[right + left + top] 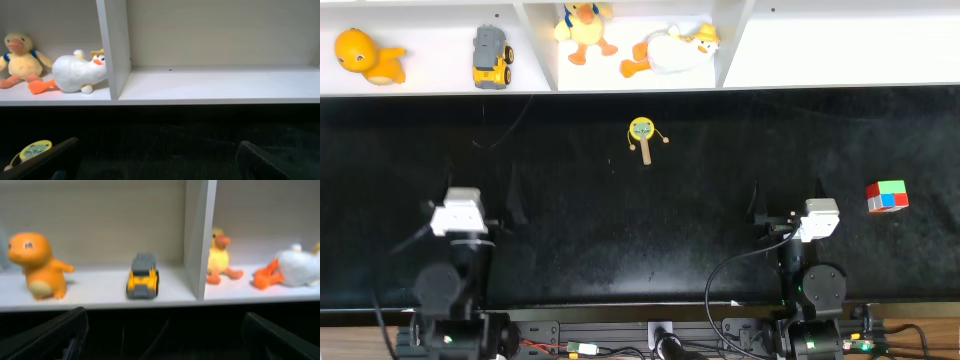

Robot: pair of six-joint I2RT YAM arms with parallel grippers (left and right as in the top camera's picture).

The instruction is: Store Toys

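Observation:
On the black table lie a small yellow rattle drum (643, 135) (31, 151) near the shelf and a coloured cube (887, 196) at the right. The white shelf (640, 80) holds an orange dinosaur figure (368, 55) (37, 265), a yellow toy truck (491, 56) (143, 276), a yellow duck plush (585, 30) (220, 255) (19, 59) and a white goose plush (670, 50) (77, 72). My left gripper (480, 190) (162, 345) is open over the table's left part, holding nothing. My right gripper (786, 200) (160, 167) is open right of the middle, also holding nothing.
The shelf's rightmost compartment (220, 82) has a bare floor. White dividers (200, 240) (114, 50) separate the compartments. Cables run along the table's front edge by the arm bases.

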